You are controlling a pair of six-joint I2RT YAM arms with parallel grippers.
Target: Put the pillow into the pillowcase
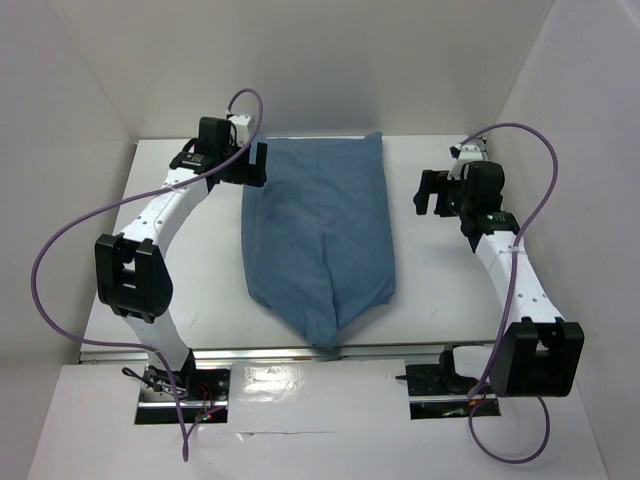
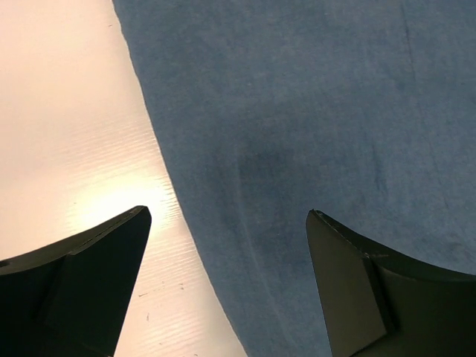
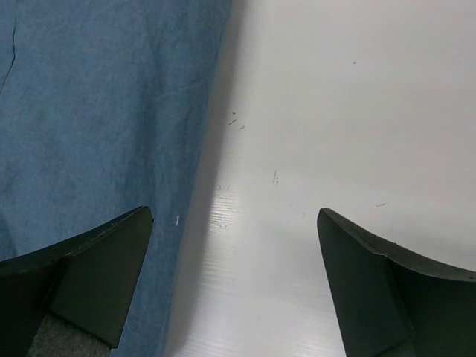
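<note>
The dusty-blue pillowcase lies puffed up in the middle of the white table, its near end tapering to a point. The pillow does not show; no cream cloth is visible. My left gripper is open and empty over the pillowcase's far left edge; in the left wrist view the gripper straddles the border between the blue cloth and the table. My right gripper is open and empty, a little right of the pillowcase; in the right wrist view the gripper hangs over bare table with the blue cloth at the left.
White walls enclose the table on the left, back and right. Purple cables loop beside both arms. The arm bases sit on a rail at the near edge.
</note>
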